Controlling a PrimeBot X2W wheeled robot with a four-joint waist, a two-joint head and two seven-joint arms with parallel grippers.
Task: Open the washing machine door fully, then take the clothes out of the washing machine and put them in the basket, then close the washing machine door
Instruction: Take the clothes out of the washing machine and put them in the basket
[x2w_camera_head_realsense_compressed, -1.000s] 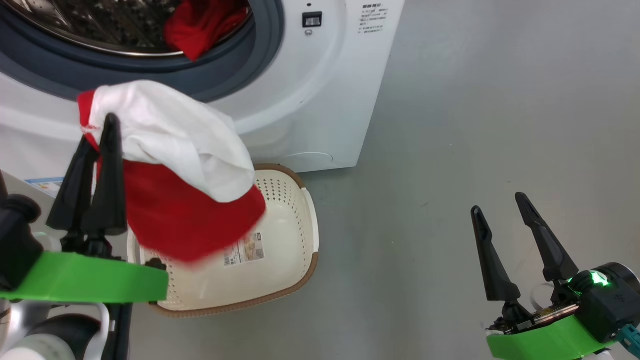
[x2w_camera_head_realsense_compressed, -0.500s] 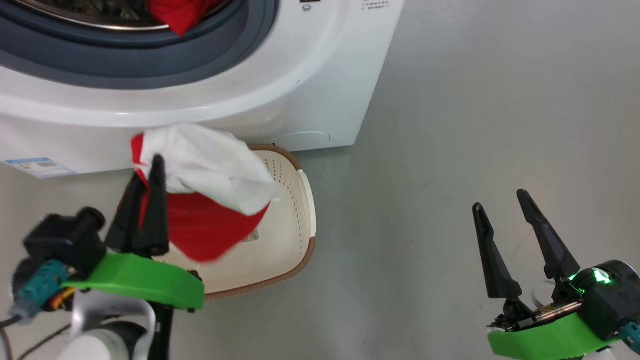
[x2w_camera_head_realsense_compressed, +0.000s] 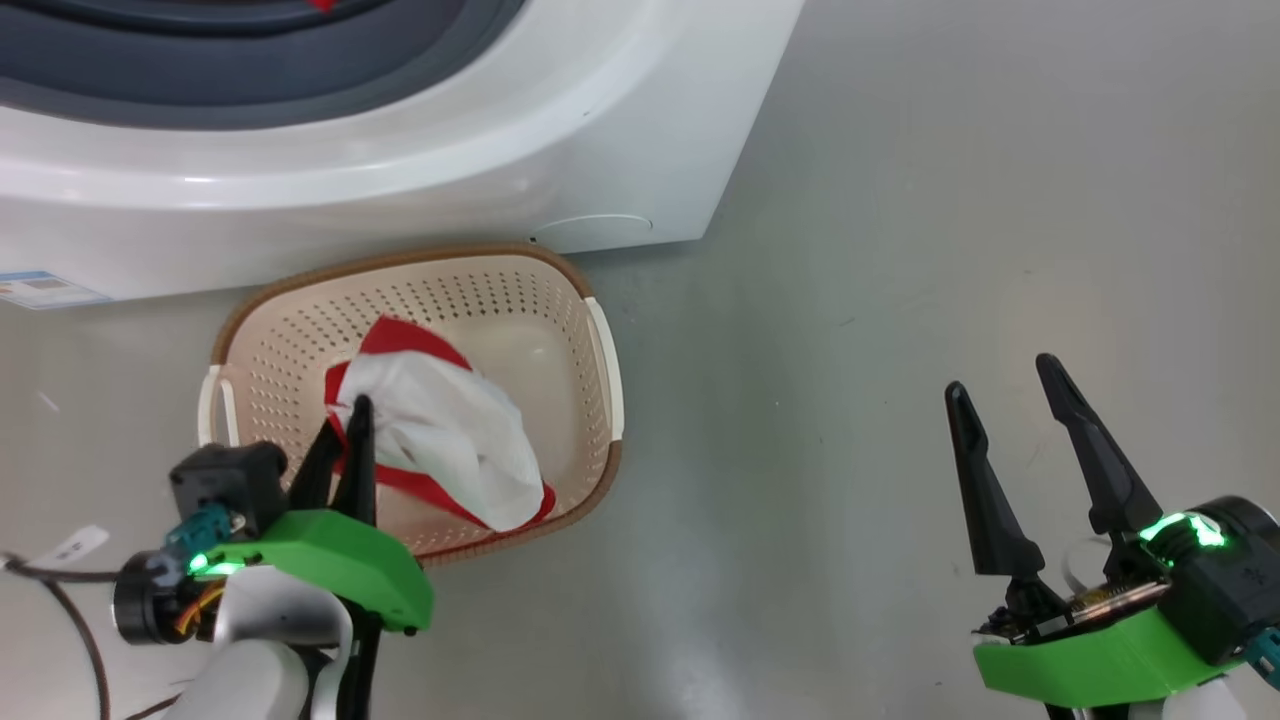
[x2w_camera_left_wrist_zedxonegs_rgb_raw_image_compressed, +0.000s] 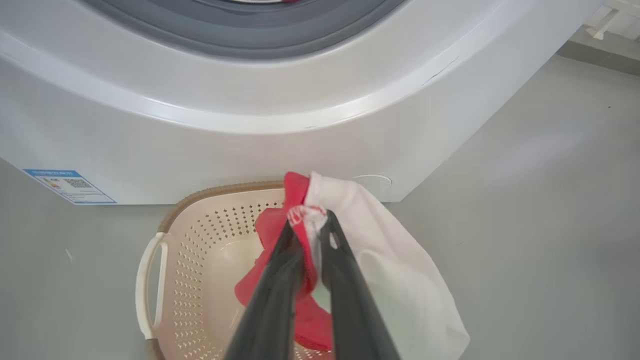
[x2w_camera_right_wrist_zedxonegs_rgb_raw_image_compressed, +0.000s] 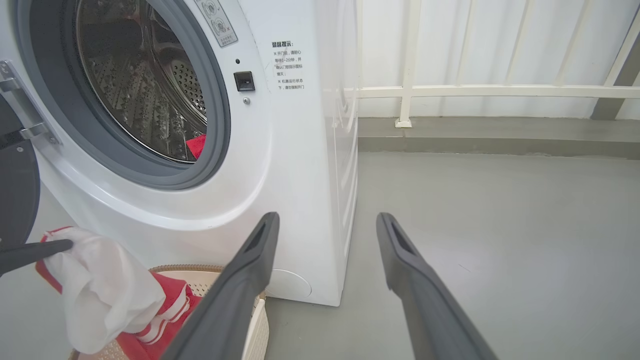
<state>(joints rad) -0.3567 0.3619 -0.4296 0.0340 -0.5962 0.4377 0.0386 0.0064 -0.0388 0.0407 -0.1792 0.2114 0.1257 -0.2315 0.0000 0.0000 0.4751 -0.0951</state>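
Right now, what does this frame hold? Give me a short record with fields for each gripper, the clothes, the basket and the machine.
left gripper: shut on the red-and-white garment
right gripper: open, holding nothing, over the floor
held garment: top pinched, lower end hanging inside the basket
basket: on the floor just in front of the washing machine
washing machine door: swung open
drum: another red cloth lies inside
task stage: garment not yet released; drum not emptied; door not closed
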